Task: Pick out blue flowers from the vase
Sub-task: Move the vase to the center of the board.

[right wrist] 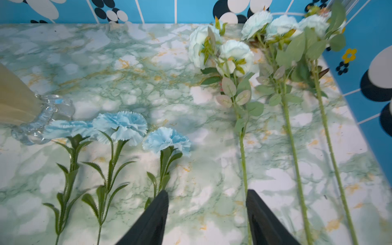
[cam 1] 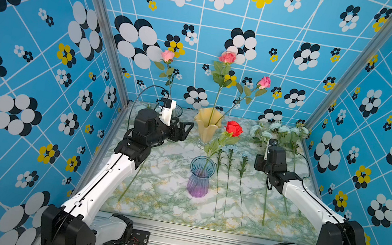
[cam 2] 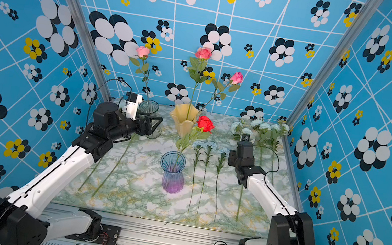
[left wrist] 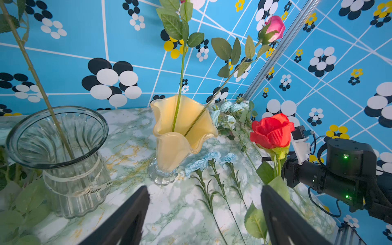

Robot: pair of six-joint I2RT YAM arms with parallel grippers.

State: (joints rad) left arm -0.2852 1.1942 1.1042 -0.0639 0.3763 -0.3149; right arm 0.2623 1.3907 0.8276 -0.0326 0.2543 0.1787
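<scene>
The left arm reaches low over the table's (cam 1: 166,177) back left. Its left gripper (left wrist: 204,191) points at the yellow vase (left wrist: 180,131), jaws apart and empty. The right gripper (right wrist: 207,192) hangs, jaws apart, above bare marble between the blue carnations (right wrist: 121,127) lying mid-table and the peony sprays (right wrist: 235,53) lying toward the back right corner.
</scene>
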